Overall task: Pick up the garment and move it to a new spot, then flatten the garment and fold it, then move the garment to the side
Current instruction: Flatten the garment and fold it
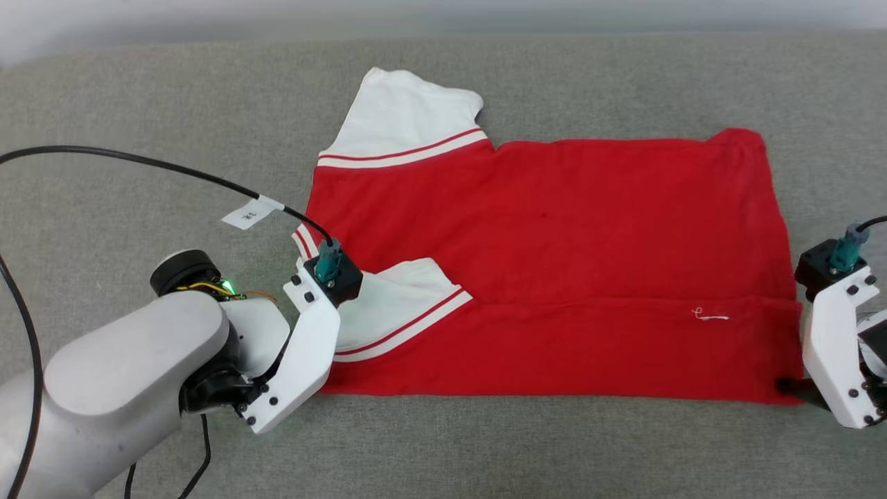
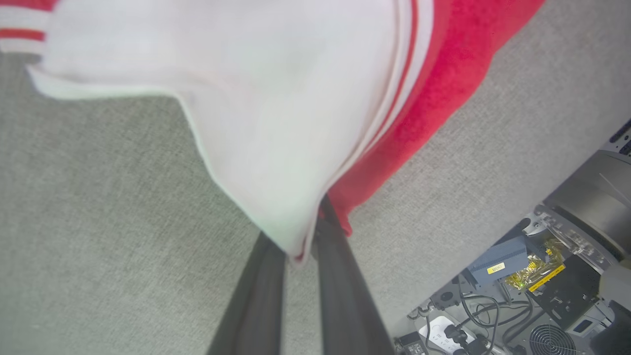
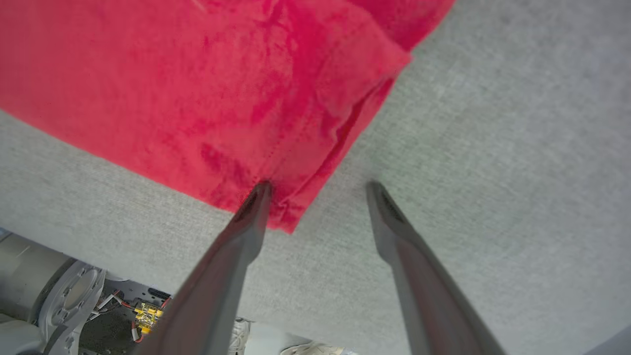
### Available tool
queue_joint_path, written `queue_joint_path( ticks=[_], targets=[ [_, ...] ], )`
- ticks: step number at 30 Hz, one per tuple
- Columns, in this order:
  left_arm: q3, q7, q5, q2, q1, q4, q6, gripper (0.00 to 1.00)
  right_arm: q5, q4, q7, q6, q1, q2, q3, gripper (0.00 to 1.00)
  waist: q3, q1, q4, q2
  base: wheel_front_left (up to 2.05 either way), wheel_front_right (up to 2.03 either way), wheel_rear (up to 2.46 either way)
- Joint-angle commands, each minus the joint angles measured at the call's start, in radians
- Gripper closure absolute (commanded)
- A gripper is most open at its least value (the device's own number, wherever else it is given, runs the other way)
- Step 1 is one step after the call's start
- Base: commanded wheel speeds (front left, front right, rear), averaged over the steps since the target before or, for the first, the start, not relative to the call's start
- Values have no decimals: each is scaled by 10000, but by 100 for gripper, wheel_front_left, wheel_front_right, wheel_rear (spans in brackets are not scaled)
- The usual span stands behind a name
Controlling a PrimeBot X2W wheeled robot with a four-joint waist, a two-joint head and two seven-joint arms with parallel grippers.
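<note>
1. A grey woven fabric surface (image 1: 138, 104) stretches across the whole scene.
2. The garment (image 1: 554, 229), a red jersey-style T-shirt with white short sleeves and red-and-white striped seams, lies flat in the middle of that surface. Its neck end is toward the robot's left and its hem toward the right.
3. The far sleeve (image 1: 402, 114) sticks out away from the robot. The near sleeve (image 1: 395, 298) lies folded over the red body, and a strip along the near long edge is doubled over.
4. The left gripper (image 2: 300, 231) is clenched on the garment: its 2 dark fingers (image 2: 345, 286) sit close together with the white sleeve cloth and a bit of red edge pinched between them.
5. The right gripper (image 3: 319, 187) is released, its 2 fingers (image 3: 236, 246) spread wide. 1 tip touches the garment's near right corner; the other rests on bare grey fabric beside it.
6. A black cable (image 1: 138, 161) carrying a white paper label (image 1: 246, 213) arcs to the left wrist.
</note>
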Motion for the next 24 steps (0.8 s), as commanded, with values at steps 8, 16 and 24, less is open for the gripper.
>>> queue_joint_path(
  ticks=[8, 16, 24],
  targets=[
    [-2, -226, -86, 132, -30, 34, -2, 100, 490, 905, -833, -6, 640, 812, 806, 32, 344, 0, 118, 0, 0, 0, 0],
    [-9, -530, -385, 226, 528, 194, -2, 100, 762, 663, -1767, -6, 207, 99, 896, 100, -350, 0, -112, 0, 0, 0, 0],
    [-14, -660, -786, 554, 1180, -135, -2, 100, 1370, -427, -2516, -8, 580, -1071, 999, 100, -1305, 0, -197, 0, 0, 0, 0]
  ],
)
